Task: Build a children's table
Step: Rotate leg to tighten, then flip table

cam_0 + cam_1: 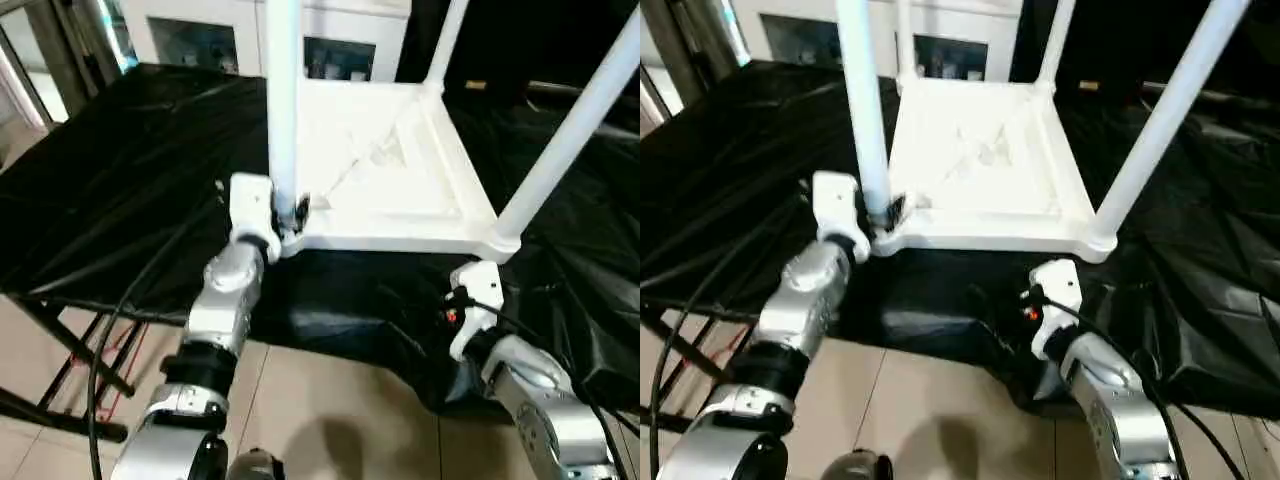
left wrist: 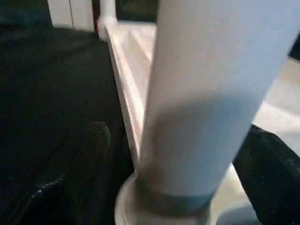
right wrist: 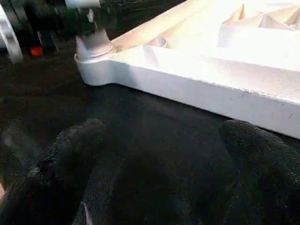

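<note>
White on black, with silver arms.

The tabletop [image 1: 400, 190] is plain white, ribs and all, and its legs [image 1: 283, 100] are the same white, shading faintly blue. The cloth over the surface [image 1: 120, 160] is glossy black. My forearms [image 1: 225, 300] are silver with black bands and white wrist housings; my right pincer [image 3: 154, 173] has matte black fingers [image 3: 70, 159]. A small red-orange spot [image 1: 1032, 313] sits on my right wrist. The floor [image 1: 330, 400] is pale beige tile.

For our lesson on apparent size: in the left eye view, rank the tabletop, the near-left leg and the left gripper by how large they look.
1. tabletop, covering the most picture area.
2. near-left leg, a long tube running off the top edge.
3. left gripper, smallest, at that leg's base.
Nearness to the camera may flatter the leg.
</note>
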{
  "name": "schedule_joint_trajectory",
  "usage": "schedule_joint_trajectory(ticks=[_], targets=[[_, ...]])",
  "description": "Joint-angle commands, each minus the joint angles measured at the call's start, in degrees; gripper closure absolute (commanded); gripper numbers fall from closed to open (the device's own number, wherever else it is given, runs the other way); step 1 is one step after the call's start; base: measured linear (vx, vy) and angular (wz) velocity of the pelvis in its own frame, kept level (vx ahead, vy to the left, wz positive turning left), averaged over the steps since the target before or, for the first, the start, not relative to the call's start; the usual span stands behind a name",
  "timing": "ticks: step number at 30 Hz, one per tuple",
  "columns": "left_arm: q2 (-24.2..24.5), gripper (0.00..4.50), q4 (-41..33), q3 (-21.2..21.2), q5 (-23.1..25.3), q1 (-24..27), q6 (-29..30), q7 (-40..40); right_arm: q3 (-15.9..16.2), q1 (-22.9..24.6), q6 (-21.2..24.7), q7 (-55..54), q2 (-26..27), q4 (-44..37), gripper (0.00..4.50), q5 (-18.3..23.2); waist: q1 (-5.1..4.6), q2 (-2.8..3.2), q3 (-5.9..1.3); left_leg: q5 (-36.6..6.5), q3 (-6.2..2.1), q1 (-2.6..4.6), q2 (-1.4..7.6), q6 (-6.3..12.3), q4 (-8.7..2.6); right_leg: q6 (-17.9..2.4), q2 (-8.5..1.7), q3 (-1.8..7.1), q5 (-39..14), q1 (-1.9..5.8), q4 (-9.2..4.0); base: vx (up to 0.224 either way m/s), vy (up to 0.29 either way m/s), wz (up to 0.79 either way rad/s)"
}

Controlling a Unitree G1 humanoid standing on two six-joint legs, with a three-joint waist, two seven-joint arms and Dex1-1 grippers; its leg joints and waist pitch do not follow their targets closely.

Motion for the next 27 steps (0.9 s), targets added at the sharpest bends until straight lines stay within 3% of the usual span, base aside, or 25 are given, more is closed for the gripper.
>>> schedule_joint_trajectory(ticks=[1, 2, 3, 5, 7, 9, 12, 13, 14, 19, 20, 23, 24, 26, 27], targets=[[-0.3, 0.32, 2.0, -0.6, 0.6, -0.9, -0.3, 1.2, 0.3, 0.3, -0.7, -0.7, 0.3, 0.5, 0.0, -0.7, 0.13, 0.0, -4.87, -7.8, -2.35, 2.05, 4.28, 1.54, -3.83, -12.5, -5.59, 1.69, 12.3, 1.09, -3.16, 0.0, 0.0, 0.0], [-0.3, 0.4, 2.3, -0.6, 0.7, -1.0, -0.4, 1.3, 0.3, 0.3, -0.7, -0.7, 0.4, 0.4, 0.0, -0.7, 0.15, 0.08, -4.88, -7.9, -2.35, 2.06, 4.29, 1.59, -3.83, -12.6, -5.58, 1.69, 12.3, 1.04, -3.15, 0.0, 0.0, 0.0], [-0.3, 0.4, 3.5, -0.7, 0.8, -1.3, -0.8, 1.8, 0.4, 0.4, -0.7, -1.1, 0.6, 0.3, 0.0, -0.7, 0.02, -0.48, -4.8, -8.0, -2.23, 2.1, 4.29, 1.77, -3.89, -12.7, -5.55, 1.71, 11.8, 1.07, -3.31, 0.0, 0.0, 0.0], [-0.7, 0.44, 5.2, -0.3, 0.7, -1.8, -1.9, 1.8, 0.4, 0.4, -0.4, -1.2, 0.7, 0.0, 0.0, -0.5, 0.1, -0.3, -4.78, -8.0, -2.27, 2.05, 4.28, 1.9, -3.9, -12.8, -5.67, 1.73, 10.7, 1.07, -3.33, 0.0, 0.0, 0.0], [-1.0, 0.78, 6.0, 0.3, 0.3, -2.0, -2.7, 2.0, 0.4, 0.4, -0.3, -1.0, 0.8, -0.2, 0.0, -0.2, 0.26, 0.11, -4.85, -8.1, -2.32, 2.13, 4.39, 1.82, -3.86, -12.7, -5.74, 1.79, 10.2, 0.97, -3.31, 0.0, 0.0, 0.0], [-1.3, 0.84, 6.1, 0.9, -0.5, -1.9, -3.2, 1.7, 0.6, 0.4, -0.3, -0.6, 0.8, -0.5, 0.0, 0.0, 0.21, -0.11, -4.84, -8.2, -2.33, 2.06, 4.4, 1.86, -3.9, -12.9, -5.68, 1.73, 10.8, 1.07, -3.26, 0.0, 0.0, 0.0], [-1.3, 0.99, 8.1, 2.5, -1.9, -3.4, -6.5, 2.0, 1.3, 0.2, -0.1, 1.0, 0.6, -0.7, 0.0, 0.5, 0.15, -1.71, -4.68, -7.4, -2.02, 1.95, 4.27, 3.24, -3.8, -13.0, -5.78, 1.7, 9.8, 1.13, -3.46, 0.0, 0.0, 0.0], [-1.3, 1.15, 8.7, 2.8, -2.1, -3.8, -6.9, 2.4, 1.5, 0.2, -0.2, 1.1, 0.5, -0.4, 0.0, 0.4, 0.27, -1.14, -4.74, -7.2, -2.14, 2.03, 4.34, 3.33, -3.8, -13.0, -5.86, 1.67, 8.9, 1.03, -3.34, 0.0, 0.0, 0.0], [-1.2, 1.23, 9.2, 3.0, -2.2, -4.1, -7.2, 2.4, 1.7, 0.2, -0.6, 1.2, 0.4, 0.1, 0.0, 0.1, 0.21, -1.39, -4.66, -7.2, -2.1, 1.99, 4.32, 3.44, -3.83, -12.8, -5.77, 1.67, 8.6, 0.96, -3.43, 0.0, 0.0, 0.0], [0.1, 1.66, 12.8, 2.5, -1.3, -7.2, -7.6, 1.5, 2.1, -1.1, -1.4, 0.8, 0.9, 2.0, 0.0, -0.4, 0.12, -1.1, -4.74, -8.5, -2.27, 2.12, 4.3, 2.45, -4.03, -12.6, -5.8, 1.65, 8.1, 0.9, -3.43, 0.0, 0.0, 0.0], [0.2, 1.68, 13.1, 2.5, -1.2, -7.4, -7.4, 1.6, 1.9, -1.2, -1.5, 0.7, 1.0, 2.1, 0.0, -0.4, 0.26, -0.56, -4.82, -8.6, -2.36, 2.15, 4.31, 2.17, -4.01, -12.6, -5.88, 1.66, 8.1, 0.85, -3.36, 0.0, 0.0, 0.0], [0.4, 1.91, 14.2, 2.6, -0.9, -8.1, -7.0, 1.9, 1.6, -1.7, -1.7, 0.3, 1.4, 2.6, 0.0, -0.4, 0.16, -0.64, -4.84, -9.0, -2.42, 2.08, 4.35, 1.62, -4.08, -12.8, -5.83, 1.66, 9.8, 1.0, -3.3, 0.0, 0.0, 0.0], [0.5, 2.04, 14.8, 2.6, -0.9, -8.4, -7.1, 1.9, 1.4, -1.7, -1.7, 0.2, 1.5, 2.7, 0.0, -0.5, 0.23, -0.14, -4.9, -9.3, -2.47, 2.12, 4.35, 1.33, -4.06, -12.8, -5.82, 1.66, 10.3, 0.95, -3.27, 0.0, 0.0, 0.0], [0.4, 2.11, 15.1, 2.7, -1.1, -8.5, -7.1, 1.7, 1.1, -1.7, -1.6, -0.3, 1.9, 2.6, 0.0, -0.5, 0.22, -0.28, -4.89, -9.7, -2.48, 2.2, 4.36, 1.19, -4.12, -12.9, -5.79, 1.66, 10.7, 0.97, -3.3, 0.0, 0.0, 0.0], [0.2, 2.11, 15.0, 2.9, -1.4, -8.6, -7.3, 1.6, 1.0, -1.7, -1.7, -0.7, 2.0, 2.8, 0.0, -0.6, 0.27, -0.05, -4.97, -10.1, -2.51, 2.24, 4.41, 0.89, -4.14, -13.0, -5.84, 1.64, 10.7, 0.99, -3.26, 0.0, 0.0, 0.0]])
